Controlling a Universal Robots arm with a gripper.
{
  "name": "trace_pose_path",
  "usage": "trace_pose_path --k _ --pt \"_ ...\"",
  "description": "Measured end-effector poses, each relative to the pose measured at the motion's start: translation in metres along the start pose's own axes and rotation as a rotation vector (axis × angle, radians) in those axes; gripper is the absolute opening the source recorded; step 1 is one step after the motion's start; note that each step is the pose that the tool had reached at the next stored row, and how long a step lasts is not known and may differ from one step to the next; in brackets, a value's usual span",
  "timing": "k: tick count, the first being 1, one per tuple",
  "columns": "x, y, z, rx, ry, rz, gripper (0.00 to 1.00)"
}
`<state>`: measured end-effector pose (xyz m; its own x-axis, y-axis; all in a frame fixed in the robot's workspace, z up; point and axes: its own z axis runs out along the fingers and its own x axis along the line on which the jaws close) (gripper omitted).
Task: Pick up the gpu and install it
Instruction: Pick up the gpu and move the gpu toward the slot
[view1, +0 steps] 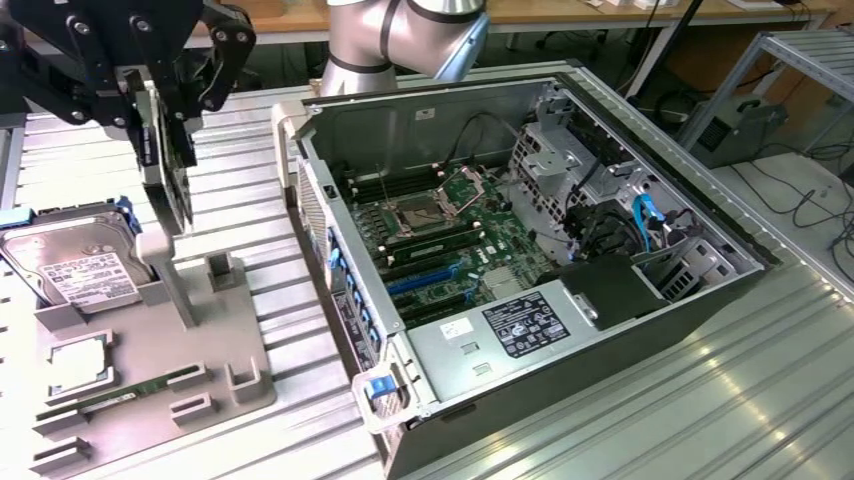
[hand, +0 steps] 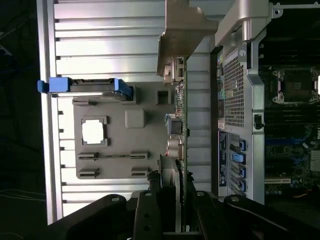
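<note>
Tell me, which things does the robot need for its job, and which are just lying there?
Needed: gpu, gripped by the gripper; open computer case.
Lying about: hard drive, memory stick, square chip, all on the grey tray.

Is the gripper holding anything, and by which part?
The gripper holds the flat rectangular gpu card with green circuit board and black cooler, clamped along its upper edge, hanging upright over the grey tray.
</note>
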<state>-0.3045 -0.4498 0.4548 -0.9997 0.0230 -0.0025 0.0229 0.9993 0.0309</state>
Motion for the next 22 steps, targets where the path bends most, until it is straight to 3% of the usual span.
trace_pose_path --k 8,22 --pt "-0.047 0.0011 0.0001 0.0001 0.0 0.0 0.28" --pt "-0.061 0.0014 0.0002 0.0001 0.0002 0.0 0.28"
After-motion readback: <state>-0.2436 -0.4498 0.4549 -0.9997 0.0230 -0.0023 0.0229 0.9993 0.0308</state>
